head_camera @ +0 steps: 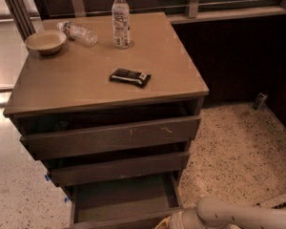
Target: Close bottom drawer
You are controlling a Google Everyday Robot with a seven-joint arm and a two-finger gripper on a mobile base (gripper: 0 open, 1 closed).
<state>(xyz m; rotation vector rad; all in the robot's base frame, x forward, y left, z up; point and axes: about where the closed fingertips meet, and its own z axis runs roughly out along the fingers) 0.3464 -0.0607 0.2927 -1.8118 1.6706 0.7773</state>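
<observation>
The bottom drawer [124, 198] is the lowest of three dark wooden drawers in a cabinet and stands pulled out, its shallow box showing nothing inside. Its front edge sits at the bottom of the camera view. My gripper [170, 222] is at the bottom edge of the view, right by the drawer's front right corner, and is mostly cut off. The pale arm [238, 216] comes in from the lower right.
The middle drawer [119, 168] and the scratched top drawer [109, 137] stand slightly out. On the cabinet top [76, 87] are a bowl [45, 41], a lying bottle [78, 32], an upright bottle [120, 20] and a black packet [129, 77]. Speckled floor lies to the right.
</observation>
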